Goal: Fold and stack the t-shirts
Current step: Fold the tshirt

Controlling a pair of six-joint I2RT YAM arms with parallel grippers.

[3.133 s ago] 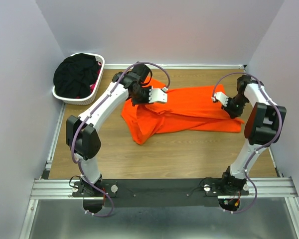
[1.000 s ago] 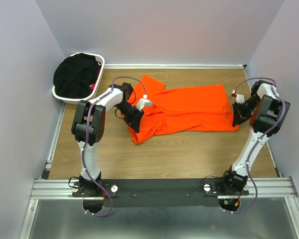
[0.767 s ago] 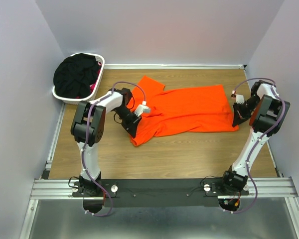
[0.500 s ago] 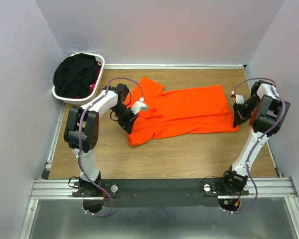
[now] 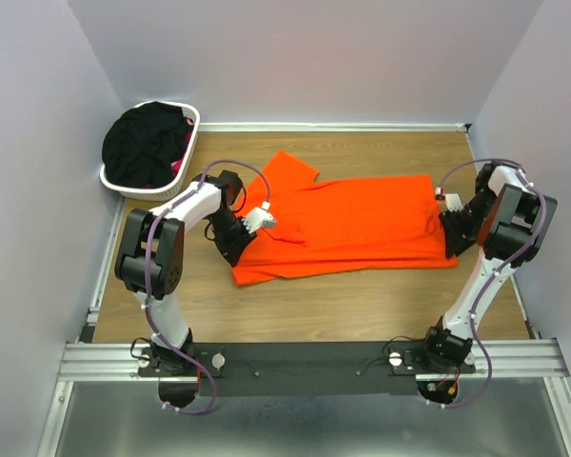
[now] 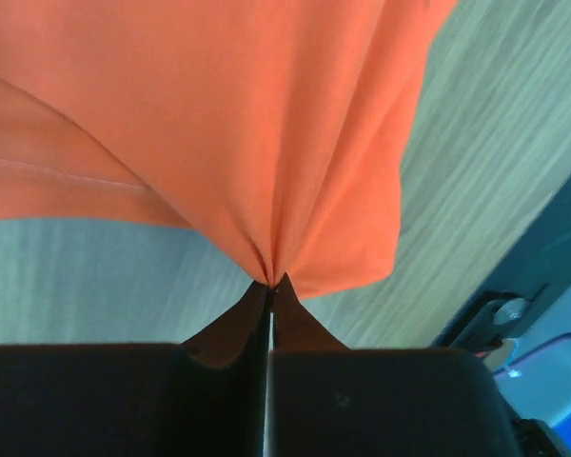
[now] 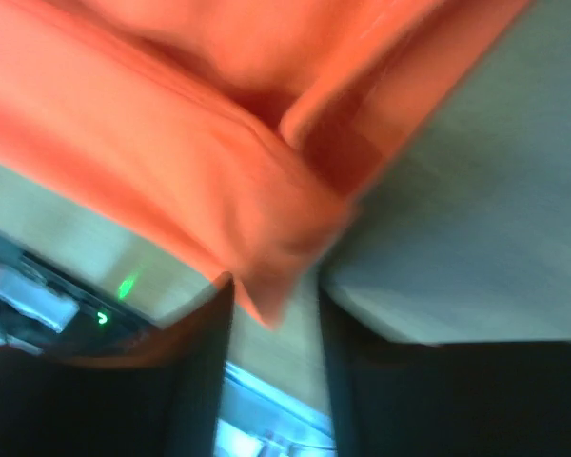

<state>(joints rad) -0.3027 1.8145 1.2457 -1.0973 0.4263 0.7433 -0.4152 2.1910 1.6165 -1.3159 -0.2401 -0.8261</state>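
Observation:
A bright orange t-shirt (image 5: 352, 219) lies spread across the wooden table, its left part bunched. My left gripper (image 5: 234, 242) sits low at that left edge. In the left wrist view it (image 6: 269, 283) is shut on a pinch of the orange t-shirt (image 6: 247, 124), which fans out from the tips. My right gripper (image 5: 449, 228) is at the shirt's right hem. In the blurred right wrist view its jaws (image 7: 274, 286) stand apart, with a loose corner of the orange cloth (image 7: 171, 124) hanging between them. Black t-shirts (image 5: 145, 143) and a bit of pink cloth (image 5: 181, 164) fill the basket.
A white plastic laundry basket (image 5: 143, 191) stands at the back left corner by the wall. Pale walls close in the table on the left, back and right. Bare wood (image 5: 343, 305) lies between the shirt and the arm bases.
My left gripper closed on the shirt's left edge and dragged it left and nearer, which flattened the shirt. My right gripper closed briefly, then opened at the right hem.

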